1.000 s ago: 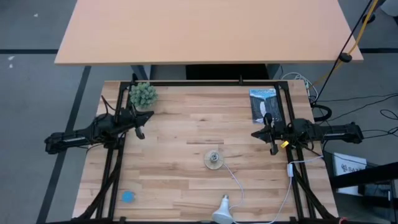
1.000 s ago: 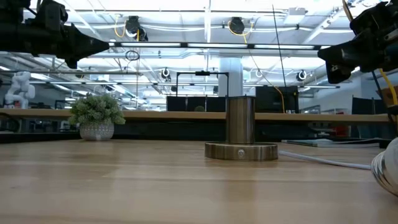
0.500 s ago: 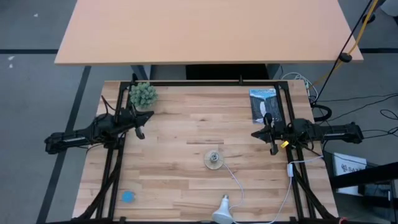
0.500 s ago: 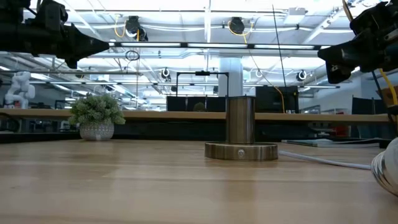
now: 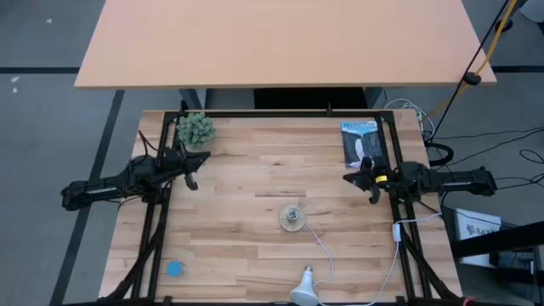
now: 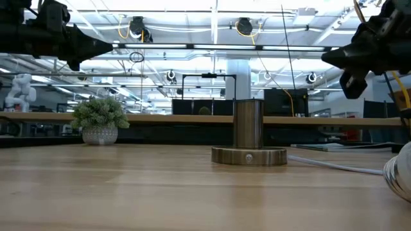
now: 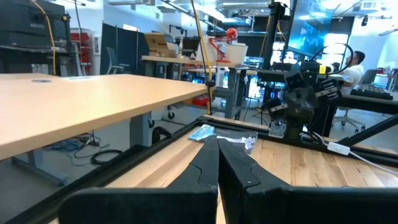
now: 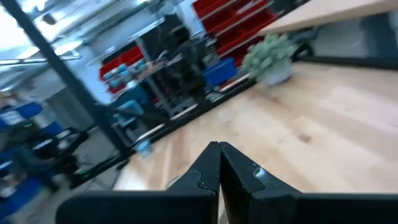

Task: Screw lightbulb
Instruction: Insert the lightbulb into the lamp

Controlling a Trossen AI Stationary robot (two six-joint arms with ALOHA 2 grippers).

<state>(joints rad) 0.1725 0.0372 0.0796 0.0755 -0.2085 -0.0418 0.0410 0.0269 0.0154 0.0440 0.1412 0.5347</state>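
1. High view. Left gripper (image 5: 194, 167) held above the left side of the wooden table (image 5: 246, 246), near the small potted plant (image 5: 195, 128) in the far-left corner. Right gripper (image 5: 359, 180) held above the right side, just in front of the blue booklet (image 5: 360, 144). The lightbulb (image 5: 306, 286) lies on its side at the near edge, a little right of centre, apart from both grippers. The metallic socket (image 5: 291, 218) stands mid-table with a white cord (image 5: 321, 245) running toward the near edge. A blue disc (image 5: 174, 269) lies at near left.

2. Low view. Socket (image 6: 248, 141) upright on the tabletop, centre. Only an edge of the lightbulb (image 6: 398, 170) shows at far right, resting on the wood. Potted plant (image 6: 100, 120) at left rear. Both arms are raised clear of the surface.

3. Left wrist view. The left gripper's fingers (image 7: 205, 168) are pressed together, nothing between them. The right arm (image 7: 303, 102) shows across the table.

4. Right wrist view. The right gripper's fingers (image 8: 208, 165) likewise meet tip to tip, holding nothing. Potted plant (image 8: 268, 57) is visible far across the table.
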